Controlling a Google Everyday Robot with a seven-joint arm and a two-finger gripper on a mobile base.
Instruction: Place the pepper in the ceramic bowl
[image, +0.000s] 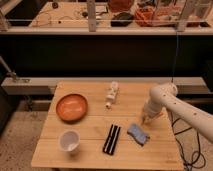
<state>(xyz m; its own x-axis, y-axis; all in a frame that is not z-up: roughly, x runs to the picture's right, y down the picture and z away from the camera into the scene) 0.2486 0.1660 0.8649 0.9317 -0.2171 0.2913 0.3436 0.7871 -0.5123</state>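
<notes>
My claw hangs low over the table, with the blue-grey cloth just in front of it. The claw is partly open; I cannot tell whether it is closing. I can't see the pepper; presumably it lies under the claw. I'd confirm a firm hold before lifting toward the orange bowl, which I take to be the ceramic one, well across the table.

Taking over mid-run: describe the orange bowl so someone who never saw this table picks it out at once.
On the wooden table, go to the left half, away from the gripper, which hangs low at the right side just behind the blue-grey cloth. The orange bowl sits there toward the back. It is wide and shallow, unlike the small white cup in front of it.
</notes>
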